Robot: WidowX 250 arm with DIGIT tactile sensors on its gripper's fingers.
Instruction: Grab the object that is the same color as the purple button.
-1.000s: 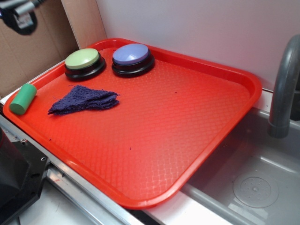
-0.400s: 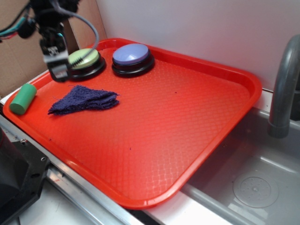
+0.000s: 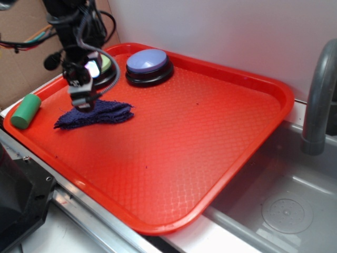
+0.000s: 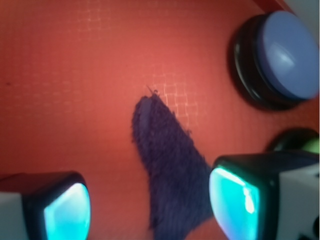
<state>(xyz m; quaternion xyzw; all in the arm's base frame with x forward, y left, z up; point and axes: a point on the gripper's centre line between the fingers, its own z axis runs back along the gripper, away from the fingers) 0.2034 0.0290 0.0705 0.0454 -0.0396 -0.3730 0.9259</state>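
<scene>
Your end effector (image 3: 84, 100) hangs over the left part of the red tray (image 3: 210, 132), low above the purple cloth (image 3: 97, 114). In the wrist view the end effector (image 4: 147, 202) is spread wide, with the two fingers (image 4: 62, 207) apart and their cyan pads facing each other. The purple cloth (image 4: 167, 165) lies flat on the tray floor between them, its pointed end reaching away from the camera. Nothing is held. The right-hand finger in that view overlaps the cloth's edge, but you cannot tell whether it touches.

In the exterior view the cloth sits in the left half of the tray, a flat crumpled patch with a tapered end toward the left rim. The purple button (image 3: 149, 66) stands at the back of the tray, apart from the cloth, with its lavender dome on a black base. The wrist view shows the same purple button (image 4: 280, 57) at upper right. Just beside it to the left is the green button (image 3: 108, 66), mostly hidden behind the arm and its cables in the exterior view; only a sliver of the green button (image 4: 307, 145) shows in the wrist view.

A green cylinder (image 3: 25, 110) lies on its side at the tray's left rim, well clear of the cloth. A grey faucet pipe (image 3: 318, 100) rises over the sink (image 3: 284, 205) to the right of the tray.
</scene>
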